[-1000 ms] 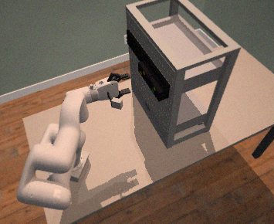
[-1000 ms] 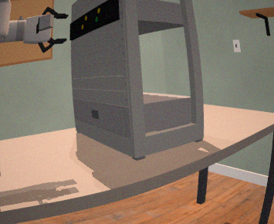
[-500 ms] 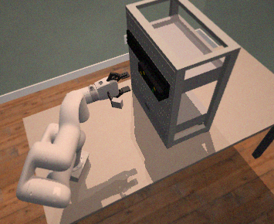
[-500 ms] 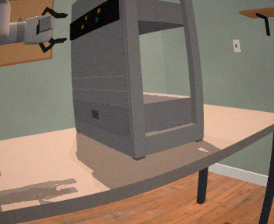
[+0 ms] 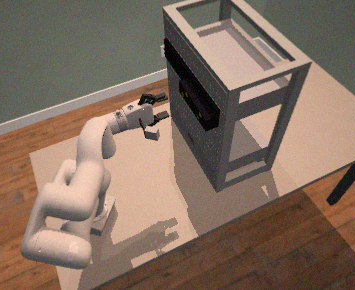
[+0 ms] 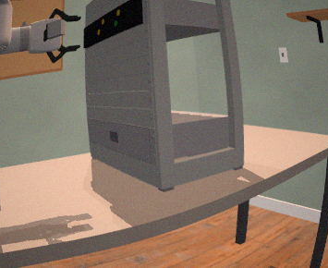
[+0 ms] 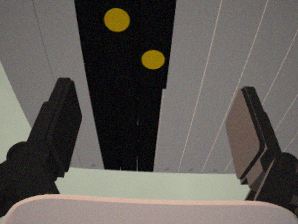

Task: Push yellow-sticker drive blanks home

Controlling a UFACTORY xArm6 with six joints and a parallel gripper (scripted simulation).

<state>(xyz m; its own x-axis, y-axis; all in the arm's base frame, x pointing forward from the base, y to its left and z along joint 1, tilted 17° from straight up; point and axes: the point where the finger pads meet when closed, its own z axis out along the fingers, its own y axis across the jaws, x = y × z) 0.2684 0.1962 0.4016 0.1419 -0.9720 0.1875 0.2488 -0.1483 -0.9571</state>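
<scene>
The worktop (image 5: 314, 135) carries a tall grey rack (image 5: 264, 75) toward its far right corner, set back from every edge so that bare surface lies before its front; that strip is the room the arm (image 5: 84, 170) has to work in, its foot being near the left edge; the near edge curves away below the rack's feet, only a little way from them. The rack's sides are open frame, so a hard shove high up could lean it; judged from this, any push wants to go square into the front. The black chassis (image 6: 124, 18) sits in the top of the rack's front, facing the arm; it shows three yellow stickers (image 6: 103, 21) and one green sticker (image 6: 115, 23), and which blanks stand proud I cannot tell. The claw (image 6: 69, 33) is spread wide and grips nothing; it hangs level with the chassis, just off its left end, not touching; in the wrist view two yellow stickers (image 7: 117, 19) lie between the fingers.
</scene>
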